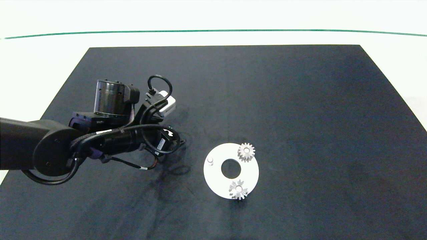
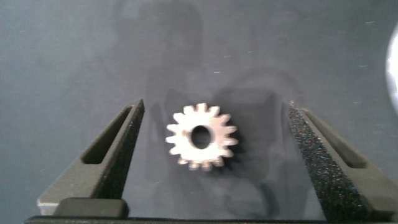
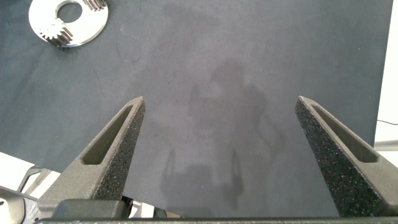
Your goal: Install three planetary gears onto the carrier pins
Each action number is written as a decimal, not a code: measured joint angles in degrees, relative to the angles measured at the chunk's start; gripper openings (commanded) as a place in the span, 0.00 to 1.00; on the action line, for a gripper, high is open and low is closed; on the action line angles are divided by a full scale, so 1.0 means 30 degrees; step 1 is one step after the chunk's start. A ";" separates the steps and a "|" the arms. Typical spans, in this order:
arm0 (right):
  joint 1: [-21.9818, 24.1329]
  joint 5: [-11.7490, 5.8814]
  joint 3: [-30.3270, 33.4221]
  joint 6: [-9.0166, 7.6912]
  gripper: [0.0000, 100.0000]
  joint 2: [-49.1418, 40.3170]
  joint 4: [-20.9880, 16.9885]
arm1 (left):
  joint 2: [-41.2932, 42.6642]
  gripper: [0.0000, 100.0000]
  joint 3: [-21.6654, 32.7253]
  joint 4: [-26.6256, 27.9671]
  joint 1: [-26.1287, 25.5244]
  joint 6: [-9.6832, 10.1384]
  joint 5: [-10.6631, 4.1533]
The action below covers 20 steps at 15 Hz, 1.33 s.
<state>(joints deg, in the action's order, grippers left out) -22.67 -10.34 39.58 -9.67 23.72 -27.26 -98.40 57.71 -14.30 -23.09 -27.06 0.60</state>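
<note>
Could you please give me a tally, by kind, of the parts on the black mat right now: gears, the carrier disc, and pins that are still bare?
Planetary gears: 3, two seated on the disc, one loose on the mat between the open left pincer's fingers
White carrier disc: 1
Bare carrier pin: 1
Total: 5

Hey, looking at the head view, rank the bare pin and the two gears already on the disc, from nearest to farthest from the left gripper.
From the left gripper, which sits left of the white disc:
1. Bare pin, on the disc's left edge.
2. and 3. Far-side gear and near-side gear: both lie across the disc's centre hole, too close to call.
</note>
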 measured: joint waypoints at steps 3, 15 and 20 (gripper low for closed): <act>0.0008 0.0004 0.0045 0.0000 1.00 0.0000 -0.0008 | -0.0028 0.82 -0.0089 0.0000 0.0358 -0.0175 0.0370; 0.0033 -0.0016 0.0073 0.0016 1.00 0.0000 0.0000 | -0.0008 0.58 -0.0861 -0.0248 0.0642 -0.0183 0.0569; 0.0033 -0.0016 0.0106 0.0016 1.00 0.0000 0.0000 | -0.0016 0.47 -0.0817 -0.0341 0.0744 -0.0191 0.0589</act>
<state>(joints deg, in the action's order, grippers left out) -22.58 -10.39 39.90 -9.62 23.72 -27.26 -98.45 55.26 -15.32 -20.86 -27.64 2.36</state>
